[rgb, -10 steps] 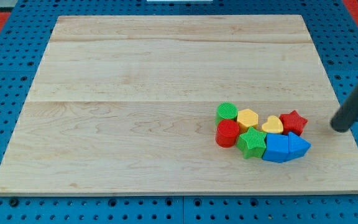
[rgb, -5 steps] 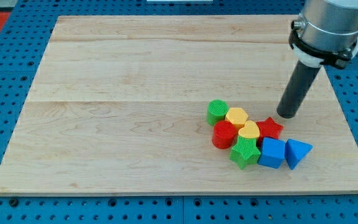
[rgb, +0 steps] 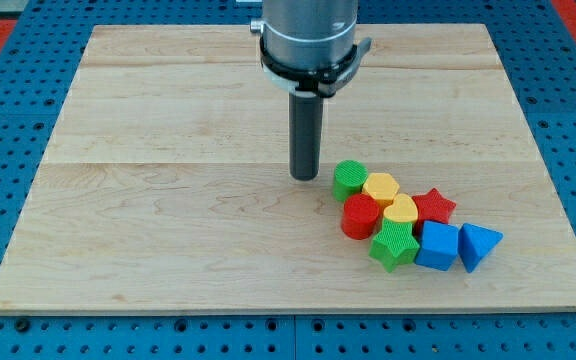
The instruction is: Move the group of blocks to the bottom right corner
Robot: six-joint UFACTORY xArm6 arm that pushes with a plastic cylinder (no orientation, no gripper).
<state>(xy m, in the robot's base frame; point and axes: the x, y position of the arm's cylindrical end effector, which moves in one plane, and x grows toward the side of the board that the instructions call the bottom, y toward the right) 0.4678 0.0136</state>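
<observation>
A tight group of blocks lies right of the board's middle, toward the view's bottom: a green cylinder point(rgb: 348, 180), a yellow hexagon point(rgb: 380, 187), a red cylinder point(rgb: 361, 216), a yellow heart point(rgb: 401, 210), a red star point(rgb: 434, 208), a green star point(rgb: 395, 245), a blue cube point(rgb: 438, 246) and a blue triangle point(rgb: 479, 245). My tip point(rgb: 305, 177) stands on the board just left of the green cylinder, a small gap apart.
The wooden board point(rgb: 168, 200) rests on a blue pegboard point(rgb: 8, 150). The arm's grey body point(rgb: 308, 35) hangs over the board's top middle.
My tip has swung from the right of the group, across its top side, to the upper left by the green cylinder. In the last half second the blocks have not moved.
</observation>
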